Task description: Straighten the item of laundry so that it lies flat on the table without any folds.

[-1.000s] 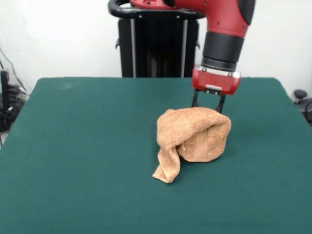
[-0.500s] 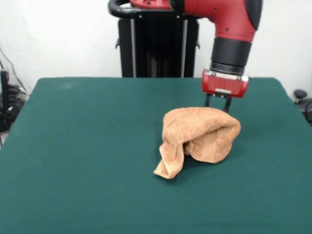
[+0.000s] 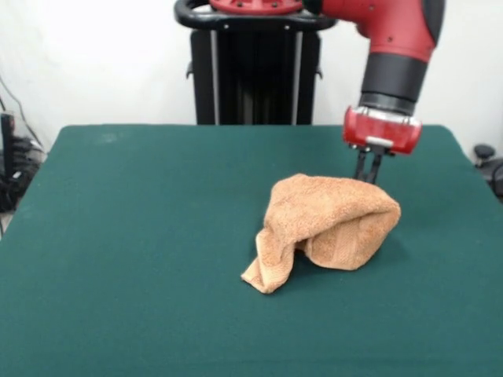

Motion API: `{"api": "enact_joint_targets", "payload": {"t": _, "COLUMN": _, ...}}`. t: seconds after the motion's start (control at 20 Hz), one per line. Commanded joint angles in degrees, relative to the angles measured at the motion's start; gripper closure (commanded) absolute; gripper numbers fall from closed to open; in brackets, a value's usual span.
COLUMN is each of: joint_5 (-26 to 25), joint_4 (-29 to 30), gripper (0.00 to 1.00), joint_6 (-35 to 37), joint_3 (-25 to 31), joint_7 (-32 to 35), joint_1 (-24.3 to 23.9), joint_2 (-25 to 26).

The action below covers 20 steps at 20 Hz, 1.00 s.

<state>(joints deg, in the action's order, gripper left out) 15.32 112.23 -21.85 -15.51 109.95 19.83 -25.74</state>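
The item of laundry (image 3: 330, 224), an orange-tan towel, sits bunched in a hump on the green table (image 3: 118, 236), right of centre. One corner trails down toward the front left, and folds run through the hump. My gripper (image 3: 368, 174) hangs from the red arm at the far right top of the hump. Its fingers are close together and shut on the towel's upper far edge, with the tips hidden behind the cloth.
The black pedestal (image 3: 255, 71) stands behind the table's far edge. Cables (image 3: 12, 169) lie off the left side, and a dark object (image 3: 487, 157) sits off the right side. The towel lies nearer the table's right edge than its left.
My gripper has moved right over the second, pulling the towel's top with it. The hump has stretched rightward, and the fingers look closer together than before.
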Motion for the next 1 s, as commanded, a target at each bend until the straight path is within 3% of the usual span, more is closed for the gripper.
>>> {"api": "enact_joint_targets", "payload": {"t": 0.05, "joint_5": 9.8, "joint_4": 6.2, "gripper": 1.0, "joint_6": -4.5, "joint_3": -1.6, "joint_7": 17.1, "joint_1": 4.8, "joint_2": -2.6}}
{"api": "enact_joint_targets", "payload": {"t": 0.3, "joint_5": 10.5, "joint_4": 8.7, "gripper": 1.0, "joint_6": -1.3, "joint_3": -1.9, "joint_7": 16.0, "joint_1": 4.7, "joint_2": -7.0}}
{"api": "enact_joint_targets", "payload": {"t": 0.65, "joint_5": 8.1, "joint_4": 6.3, "gripper": 1.0, "joint_6": 1.7, "joint_3": -1.3, "joint_7": 10.5, "joint_1": 2.8, "joint_2": -6.0}}
{"api": "enact_joint_targets", "payload": {"t": 0.7, "joint_5": 7.6, "joint_4": 6.0, "gripper": 0.0, "joint_6": 1.8, "joint_3": -1.2, "joint_7": 10.2, "joint_1": 2.6, "joint_2": -5.9}}
{"api": "enact_joint_targets", "payload": {"t": 0.85, "joint_5": 5.3, "joint_4": 5.7, "gripper": 0.0, "joint_6": 3.2, "joint_3": 0.6, "joint_7": 9.6, "joint_1": 0.6, "joint_2": -6.5}}
{"api": "enact_joint_targets", "payload": {"t": 1.0, "joint_5": 4.7, "joint_4": 5.2, "gripper": 0.0, "joint_6": 0.2, "joint_3": 5.0, "joint_7": 13.9, "joint_1": -2.9, "joint_2": -4.8}}
